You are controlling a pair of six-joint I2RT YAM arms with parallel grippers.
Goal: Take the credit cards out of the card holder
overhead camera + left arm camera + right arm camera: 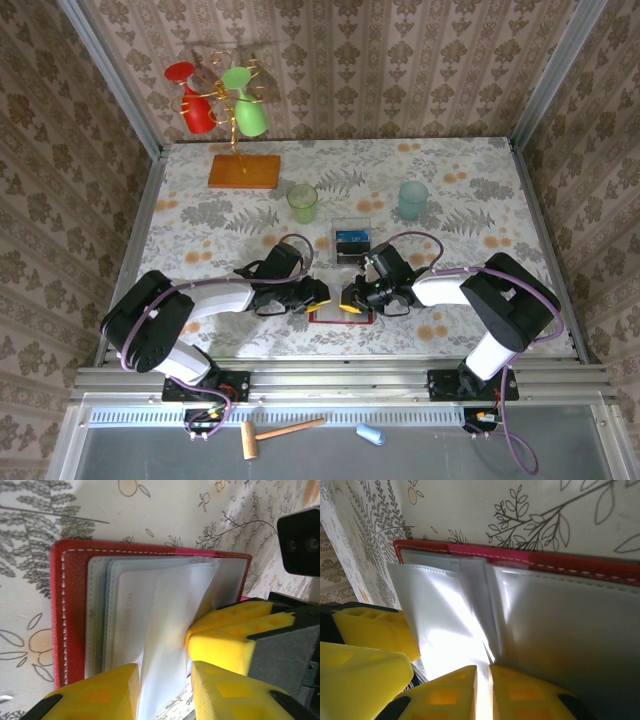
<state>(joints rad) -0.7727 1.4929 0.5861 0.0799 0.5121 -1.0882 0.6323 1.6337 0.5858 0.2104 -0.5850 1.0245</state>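
The red card holder (340, 319) lies open on the table between both grippers, its grey sleeves fanned up (70, 605) (545, 560). A pale credit card (131, 612) with faint print sits inside one sleeve. My left gripper (320, 295) (165, 680) stands partly open, its yellow fingers on either side of a raised sleeve leaf. My right gripper (350, 298) (482, 672) is shut on the edge of another sleeve leaf, and its fingers (235, 630) show in the left wrist view. A blue card and a dark one lie in a clear box (352, 240) just behind.
A green cup (302, 202) and a pale blue cup (412, 199) stand behind the box. An orange wooden base (244, 171) with a wire rack holding red and green cups stands at the back left. The table's near edge runs just below the holder.
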